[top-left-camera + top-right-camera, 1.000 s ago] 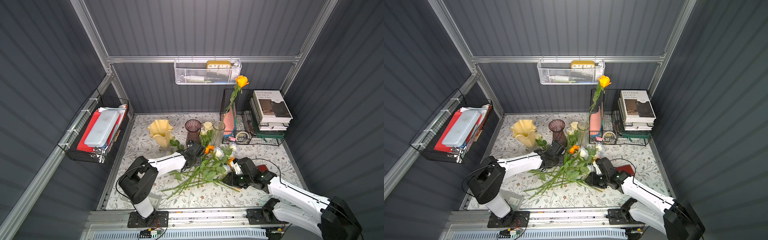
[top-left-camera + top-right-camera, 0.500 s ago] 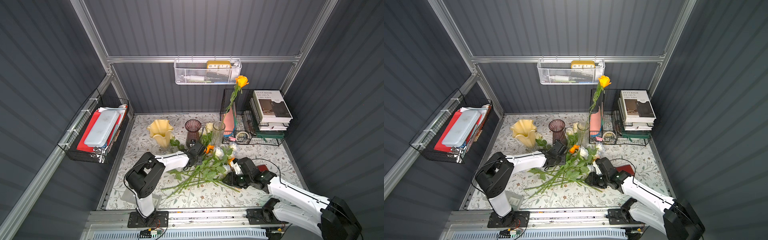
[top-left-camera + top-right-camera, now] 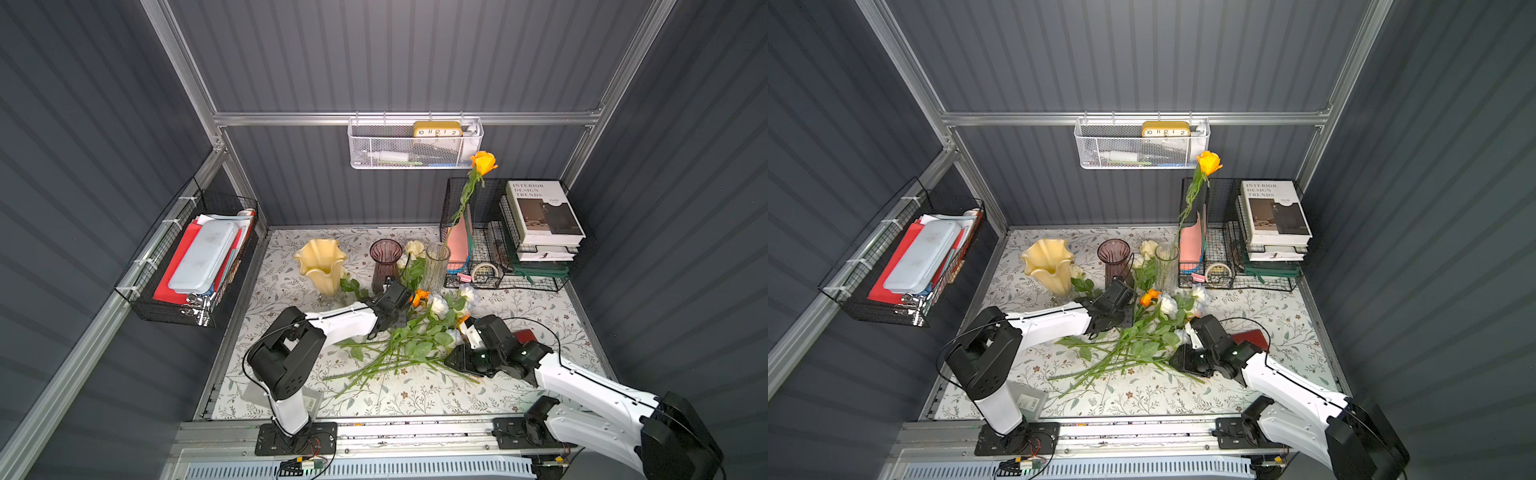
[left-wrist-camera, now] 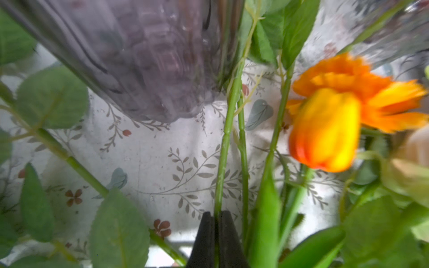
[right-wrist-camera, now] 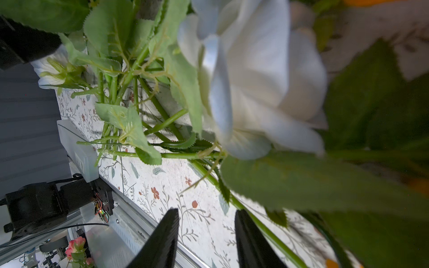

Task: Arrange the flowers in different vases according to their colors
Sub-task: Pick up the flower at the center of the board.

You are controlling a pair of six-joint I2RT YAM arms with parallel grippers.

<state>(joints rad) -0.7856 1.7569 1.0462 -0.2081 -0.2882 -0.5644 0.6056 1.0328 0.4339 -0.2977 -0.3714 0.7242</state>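
Observation:
Three vases stand at the back: a pale yellow ruffled one [image 3: 320, 262], a ribbed purple one [image 3: 385, 259] and a clear one [image 3: 437, 262] holding an orange rose [image 3: 483, 162]. A cream rose [image 3: 414, 248] leans between the purple and clear vases. A pile of flowers [image 3: 415, 336] lies mid-table. My left gripper [image 4: 217, 220] is shut on a thin green stem [image 4: 226, 139] near the purple vase's base [image 4: 139, 58], beside an orange tulip [image 4: 322, 132] and a marigold [image 4: 348, 76]. My right gripper [image 5: 206, 232] is open over the cloth, holding nothing, under a white rose [image 5: 260, 81].
Black wire baskets at the back right hold books [image 3: 540, 212], pink folders and a tape roll [image 3: 482, 272]. A wire basket [image 3: 199, 257] hangs on the left wall and a white mesh basket [image 3: 415, 145] on the back wall. A red object [image 3: 524, 334] lies behind the right arm.
My left gripper has reached a little further toward the vases and closed on a stem. The right arm has stayed where it was.

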